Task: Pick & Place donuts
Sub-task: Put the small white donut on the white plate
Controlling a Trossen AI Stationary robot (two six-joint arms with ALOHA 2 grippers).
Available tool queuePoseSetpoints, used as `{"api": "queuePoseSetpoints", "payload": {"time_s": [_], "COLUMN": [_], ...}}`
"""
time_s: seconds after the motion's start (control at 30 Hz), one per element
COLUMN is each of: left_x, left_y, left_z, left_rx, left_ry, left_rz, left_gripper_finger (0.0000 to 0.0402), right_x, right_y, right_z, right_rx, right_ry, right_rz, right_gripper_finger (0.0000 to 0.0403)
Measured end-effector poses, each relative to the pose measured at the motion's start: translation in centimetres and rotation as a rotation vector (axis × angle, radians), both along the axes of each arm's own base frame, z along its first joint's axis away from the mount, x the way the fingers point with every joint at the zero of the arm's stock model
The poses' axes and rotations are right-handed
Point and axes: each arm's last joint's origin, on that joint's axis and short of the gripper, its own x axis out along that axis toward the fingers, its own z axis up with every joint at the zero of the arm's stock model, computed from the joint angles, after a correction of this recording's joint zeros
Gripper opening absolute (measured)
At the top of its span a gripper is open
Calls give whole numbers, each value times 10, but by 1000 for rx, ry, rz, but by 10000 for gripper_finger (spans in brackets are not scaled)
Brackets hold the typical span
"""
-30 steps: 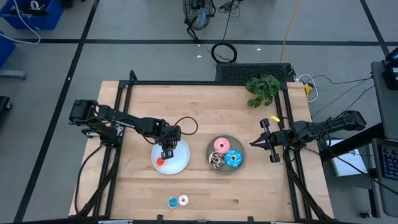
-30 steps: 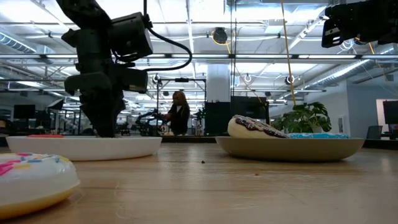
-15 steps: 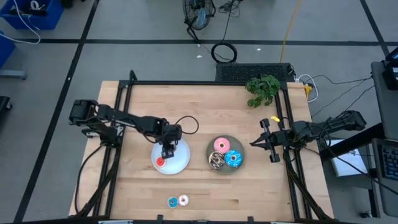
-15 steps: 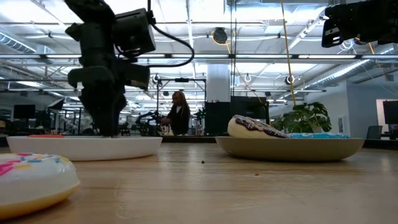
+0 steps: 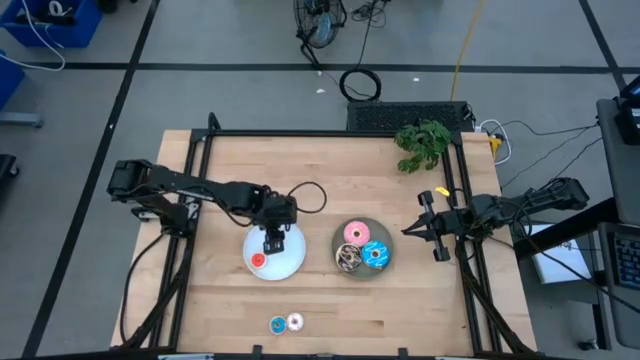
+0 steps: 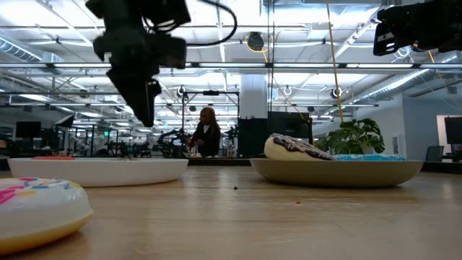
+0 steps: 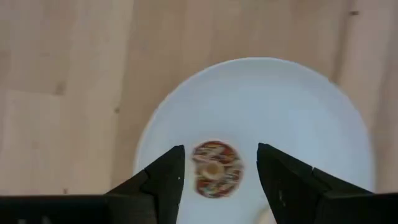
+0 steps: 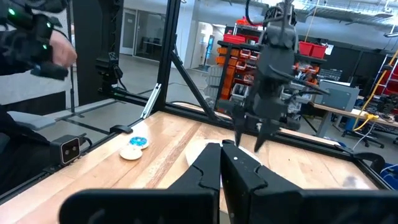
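Poised above the white plate (image 5: 275, 258), left gripper (image 7: 217, 171) with jaws apart and empty, a tiny red donut (image 7: 216, 168) lying flat on the plate directly beneath and between the fingers (untouched by either). Judged a release step, placement done. Three larger donuts (image 5: 362, 247) on the grey plate (image 5: 341, 238) off to one side; blue and white donuts (image 5: 286, 323) loose on the table (image 5: 330, 170) beyond. Next: travelling to that pair, descending, closing. Parked well apart, right gripper (image 8: 221, 162), fingers pressed together, empty.
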Motion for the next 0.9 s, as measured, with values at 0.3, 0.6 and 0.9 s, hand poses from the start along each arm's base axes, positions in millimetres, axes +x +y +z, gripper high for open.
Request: {"api": "queuePoseSetpoints", "payload": {"time_s": [0.3, 0.6, 0.9], "left_x": [0, -8, -18], "left_y": [-53, -105, -132], "left_z": [50, 61, 33], "left_rx": [94, 104, 131], "left_ry": [-221, -386, -558], "left_rz": [-113, -225, -235], "left_gripper_finger": [104, 14, 11], "right_x": [0, 2, 2], "right_y": [0, 0, 0], "right_z": [0, 0, 1], "right_rx": [-3, -7, -9], "right_ry": [-2, -1, -9], "right_rz": [0, -1, -1], "right_gripper_finger": [0, 0, 0]}}
